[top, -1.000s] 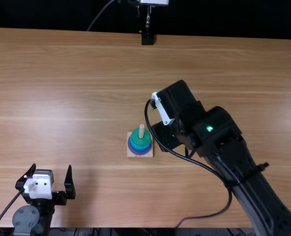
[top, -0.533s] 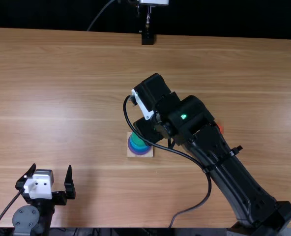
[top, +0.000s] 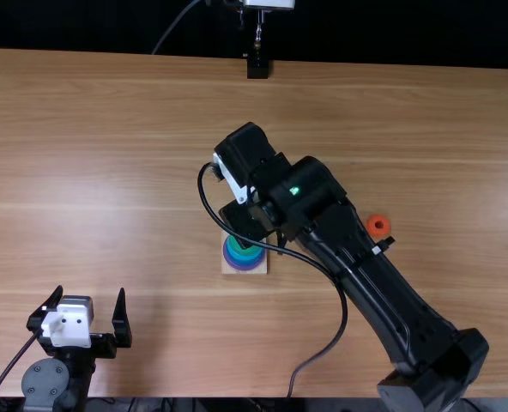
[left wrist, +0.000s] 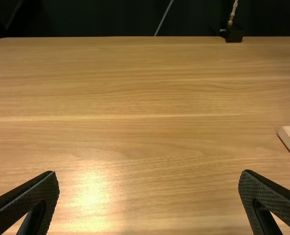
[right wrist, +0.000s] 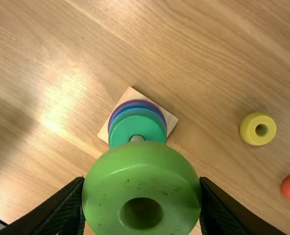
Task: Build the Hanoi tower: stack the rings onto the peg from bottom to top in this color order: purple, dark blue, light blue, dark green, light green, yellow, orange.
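A: ok what's the light green ring (right wrist: 137, 178) look like, and who's got it?
B: fat, rounded, kinda shiny, dark hole in the middle and little dark scuffs around it lol. Right gripper (top: 241, 225) has it pinched between both fingers, near the peg (right wrist: 136, 138). Dark green ring (right wrist: 123, 132) sits on the stack, purple ring (right wrist: 135, 102) down on the wooden base (right wrist: 170, 120).
A: and the left gripper (top: 91, 290)?
B: fingers wide apart, nothing between them. Small yellow ring (right wrist: 250, 134) and orange ring (right wrist: 289, 188) are on the table (right wrist: 223, 176).
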You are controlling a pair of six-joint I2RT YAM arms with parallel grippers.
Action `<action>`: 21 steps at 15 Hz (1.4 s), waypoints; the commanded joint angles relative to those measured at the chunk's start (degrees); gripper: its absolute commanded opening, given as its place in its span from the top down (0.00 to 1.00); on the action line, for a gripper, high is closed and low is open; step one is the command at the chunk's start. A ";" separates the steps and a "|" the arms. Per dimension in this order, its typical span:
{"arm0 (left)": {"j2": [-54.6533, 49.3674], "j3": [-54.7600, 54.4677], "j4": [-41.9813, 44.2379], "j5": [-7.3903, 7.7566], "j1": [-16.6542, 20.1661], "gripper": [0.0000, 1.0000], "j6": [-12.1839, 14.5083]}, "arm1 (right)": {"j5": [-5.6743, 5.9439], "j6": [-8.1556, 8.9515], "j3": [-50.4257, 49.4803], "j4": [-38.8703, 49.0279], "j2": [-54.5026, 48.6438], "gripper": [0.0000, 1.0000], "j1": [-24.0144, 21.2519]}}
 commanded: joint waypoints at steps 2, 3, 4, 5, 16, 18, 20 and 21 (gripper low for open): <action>-0.69 -6.00 -4.41 0.25 -0.62 0.00 0.22 | -0.11 0.21 1.76 0.05 0.62 1.00 0.78; -0.69 -6.00 -4.41 0.25 -0.62 0.00 0.22 | -0.11 0.10 1.76 0.05 1.23 1.00 0.78; -0.69 -6.00 -4.41 0.25 -0.62 0.00 0.22 | -0.11 0.21 1.85 0.05 1.76 1.00 0.78; -0.69 -6.00 -4.41 0.25 -0.62 0.00 0.22 | -0.21 0.32 1.76 0.05 1.85 1.00 0.87; -0.69 -6.00 -4.41 0.25 -0.62 0.00 0.22 | 0.31 0.74 4.48 1.95 3.78 0.00 1.57; -0.69 -6.00 -4.41 0.25 -0.62 0.00 0.22 | 0.42 0.84 5.71 4.58 3.70 0.00 1.31; -0.69 -6.00 -4.41 0.25 -0.62 0.00 0.22 | 0.63 3.59 6.33 7.22 3.70 0.00 0.52; -0.69 -6.00 -4.41 0.25 -0.62 0.00 0.22 | 0.84 6.54 6.33 7.96 3.70 0.00 -0.89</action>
